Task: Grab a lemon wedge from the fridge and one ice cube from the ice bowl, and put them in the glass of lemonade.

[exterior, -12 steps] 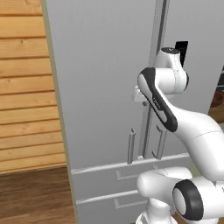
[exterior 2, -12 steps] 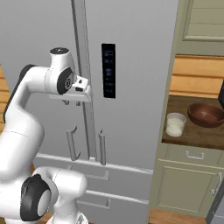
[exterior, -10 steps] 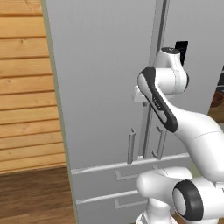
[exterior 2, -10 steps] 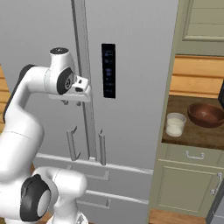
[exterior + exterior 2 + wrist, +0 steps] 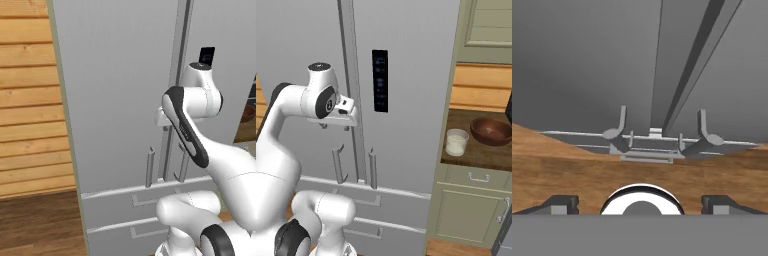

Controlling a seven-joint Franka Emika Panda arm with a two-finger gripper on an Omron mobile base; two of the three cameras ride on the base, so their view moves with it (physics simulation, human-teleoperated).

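Hand view: smooth grey fridge with bar handles; dark-tipped tool spread wide, holding nothing.

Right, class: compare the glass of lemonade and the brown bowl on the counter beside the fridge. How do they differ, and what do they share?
The glass of lemonade is pale and see-through; the brown bowl is dark and opaque. The glass is narrow and taller than it is wide, the bowl broad and shallow. The glass stands at the counter's front edge, nearer the fridge; the bowl sits further back and away from it. Both are round, upright and rest on the wooden counter.
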